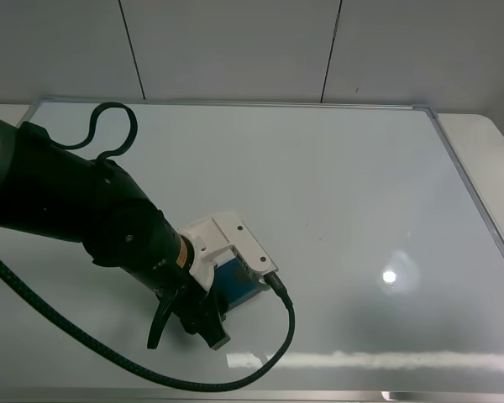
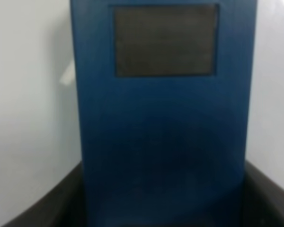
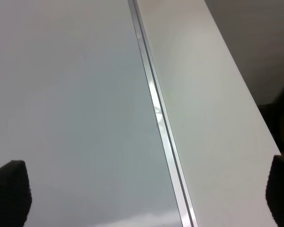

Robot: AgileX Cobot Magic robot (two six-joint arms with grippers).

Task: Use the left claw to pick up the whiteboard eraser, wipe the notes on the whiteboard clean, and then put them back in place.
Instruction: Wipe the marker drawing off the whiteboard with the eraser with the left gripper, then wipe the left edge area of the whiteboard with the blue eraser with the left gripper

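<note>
The left claw (image 1: 187, 332) reaches down onto the lower left part of the whiteboard (image 1: 336, 185). Its black arm comes in from the left, with the white block on top. The teal-blue whiteboard eraser (image 1: 236, 284) lies on the board under that block, right beside the fingers. In the left wrist view the eraser (image 2: 163, 142) fills the frame, blurred, with one dark square patch showing. The black fingers (image 2: 42, 208) sit against both its long sides. No notes show on the board. The right gripper (image 3: 146, 189) is open and empty over the board's right edge.
The whiteboard's silver frame (image 3: 156, 109) runs between the board and the white table (image 3: 203, 94). Two tiny dark specks (image 1: 301, 225) sit near the board's middle. A glare streak (image 1: 378, 361) lies along the front edge. A black cable (image 1: 84, 344) loops in front of the left arm.
</note>
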